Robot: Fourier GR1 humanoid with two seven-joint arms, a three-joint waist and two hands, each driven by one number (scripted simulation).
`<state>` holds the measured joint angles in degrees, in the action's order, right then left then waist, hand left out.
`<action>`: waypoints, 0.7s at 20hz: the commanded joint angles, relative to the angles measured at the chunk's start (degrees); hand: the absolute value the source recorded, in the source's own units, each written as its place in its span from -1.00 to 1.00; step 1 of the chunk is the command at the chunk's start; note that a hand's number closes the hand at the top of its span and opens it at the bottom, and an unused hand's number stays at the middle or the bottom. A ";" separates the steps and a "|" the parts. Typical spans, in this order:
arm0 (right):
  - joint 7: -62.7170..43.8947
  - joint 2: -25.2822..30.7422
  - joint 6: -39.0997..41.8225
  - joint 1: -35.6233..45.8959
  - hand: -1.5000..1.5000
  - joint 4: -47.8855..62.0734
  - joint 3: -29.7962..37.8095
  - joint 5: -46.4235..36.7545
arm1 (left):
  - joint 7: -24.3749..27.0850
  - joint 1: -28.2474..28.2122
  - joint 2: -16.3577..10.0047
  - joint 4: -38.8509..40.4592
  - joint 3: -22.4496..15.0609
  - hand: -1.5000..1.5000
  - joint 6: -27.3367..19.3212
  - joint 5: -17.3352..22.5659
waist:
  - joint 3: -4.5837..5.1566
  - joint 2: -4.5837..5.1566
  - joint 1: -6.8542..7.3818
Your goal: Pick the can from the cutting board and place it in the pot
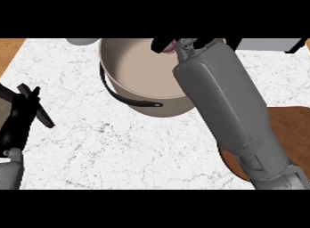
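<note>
Can peeks out pink from the right hand curled round it, 12 o'clock over the pot. Label's too hidden to read. Left hand sits straight-fingered at 9 o'clock.

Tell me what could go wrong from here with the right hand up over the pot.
1. The right hand sits over the opening of the pot, near its middle. The can, only a pink sliver here, might land on its side when released.
2. The right forearm crosses the rim, so pulling back could nudge the pot.
</note>
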<state>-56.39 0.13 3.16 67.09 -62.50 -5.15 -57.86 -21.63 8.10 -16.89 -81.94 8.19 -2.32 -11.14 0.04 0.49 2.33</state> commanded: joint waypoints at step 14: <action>13.15 -0.12 -43.32 -0.53 -1.00 12.45 3.92 15.58 | 0.62 -2.16 1.56 -0.69 -0.77 0.00 -0.49 -0.84 | -0.06 -0.14 -0.22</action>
<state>-45.53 0.05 -30.26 67.35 -48.49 -2.65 -42.86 -21.73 7.96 -15.51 -82.16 7.31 -2.67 -11.88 0.00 0.66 2.74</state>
